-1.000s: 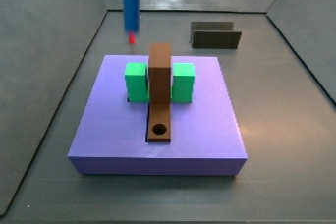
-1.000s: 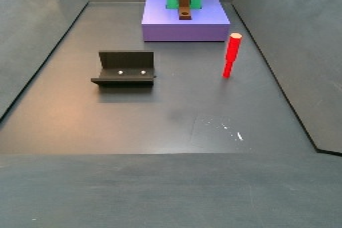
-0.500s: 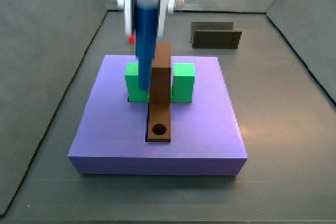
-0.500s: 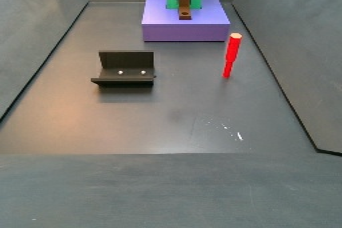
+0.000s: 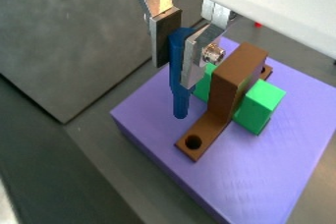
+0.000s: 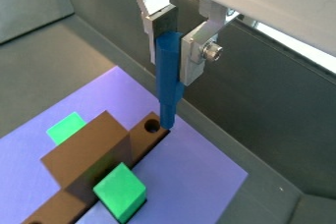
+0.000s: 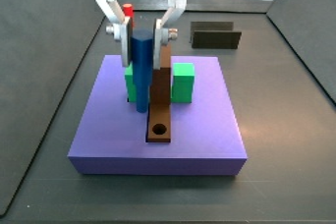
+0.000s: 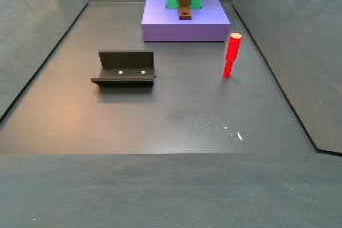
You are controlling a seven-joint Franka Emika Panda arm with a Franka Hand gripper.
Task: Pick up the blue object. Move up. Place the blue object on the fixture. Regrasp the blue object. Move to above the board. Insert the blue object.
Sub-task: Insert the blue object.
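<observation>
The slim blue cylindrical peg (image 5: 180, 76) is clamped upright between the gripper's (image 5: 184, 39) silver fingers. It is held over the lavender-purple board (image 5: 250, 169), at nine o'clock of the brown bar (image 5: 226, 100).

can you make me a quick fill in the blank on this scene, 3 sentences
1. The gripper above the board is shut on the ____ peg.
2. The round hole is in the ____ bar.
3. The red peg stands on the floor, ____ the board.

Missing words: blue; brown; beside
</observation>
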